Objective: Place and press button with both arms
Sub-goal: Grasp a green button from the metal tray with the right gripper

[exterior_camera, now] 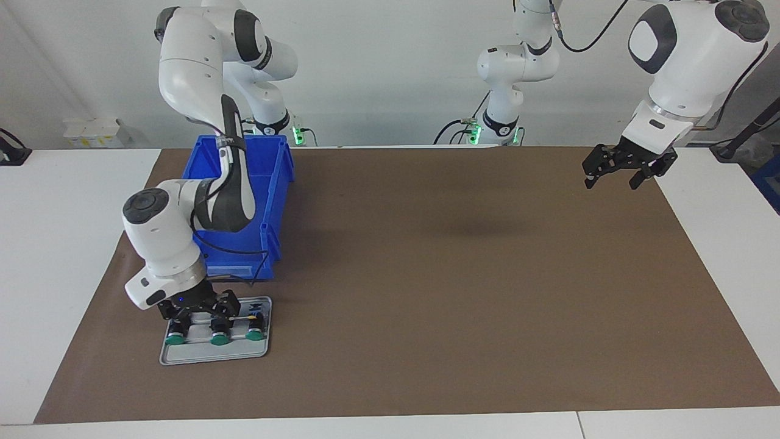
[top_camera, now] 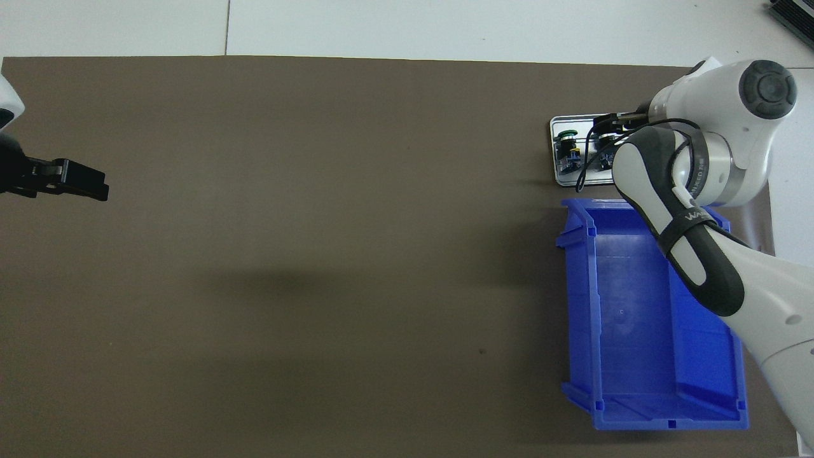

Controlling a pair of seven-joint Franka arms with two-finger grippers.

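Three green-capped buttons lie in a row on a small grey tray (exterior_camera: 213, 355), farther from the robots than the blue bin. Their caps show: one toward the right arm's end (exterior_camera: 175, 339), the middle one (exterior_camera: 220, 339), and the third (exterior_camera: 256, 335). My right gripper (exterior_camera: 198, 314) hangs open, low over the black bodies of the first two; I cannot tell whether it touches them. In the overhead view the right arm covers most of the tray (top_camera: 554, 156), and only one button (top_camera: 568, 135) shows whole. My left gripper (exterior_camera: 611, 181) (top_camera: 95, 184) waits open in the air over the mat's edge at the left arm's end.
A blue open bin (exterior_camera: 286, 167) (top_camera: 575, 305) stands on the brown mat (exterior_camera: 457, 274), between the tray and the right arm's base. The right arm's forearm passes over it. White table shows around the mat.
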